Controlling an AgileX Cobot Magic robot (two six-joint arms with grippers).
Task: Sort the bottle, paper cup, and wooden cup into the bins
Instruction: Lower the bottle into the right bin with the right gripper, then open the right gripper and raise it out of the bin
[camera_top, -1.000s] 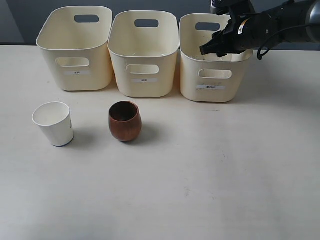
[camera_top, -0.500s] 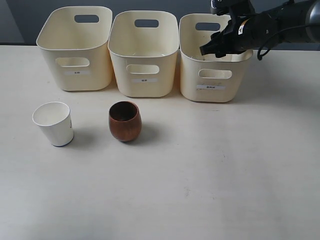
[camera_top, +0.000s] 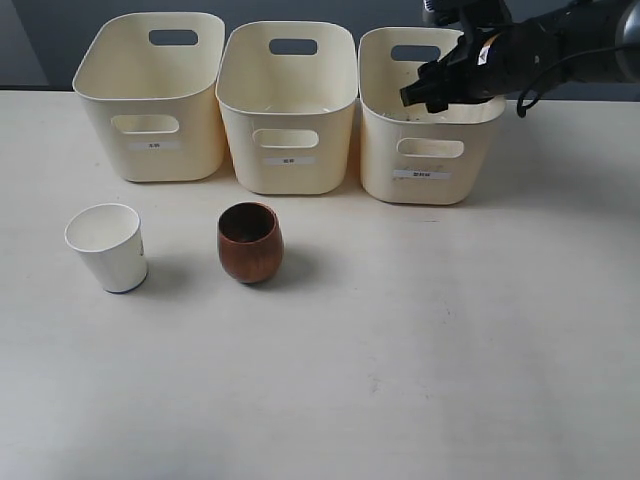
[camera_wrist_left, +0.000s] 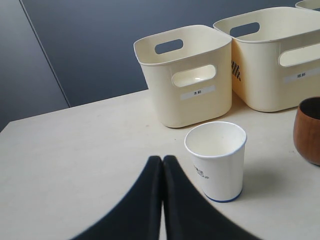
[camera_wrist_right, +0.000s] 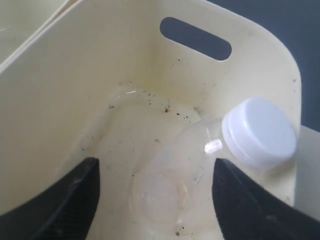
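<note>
The right end effector (camera_top: 418, 98) hangs spread wide and empty over the right bin (camera_top: 380, 150); the bottle (camera_wrist_right: 210, 160) lies inside. Next, I think, grab the wooden cup (camera_top: 250, 242).

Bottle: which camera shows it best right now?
Right wrist view: the bottle leans inside the bin, its white cap and clear body in plain sight. In the exterior view the bin's wall hides it. The left wrist view shows no bottle at all.

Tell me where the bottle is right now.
The bottle sits tilted inside the rightmost bin of the row in the exterior view, below the open right gripper. Only the right wrist view shows it.
</note>
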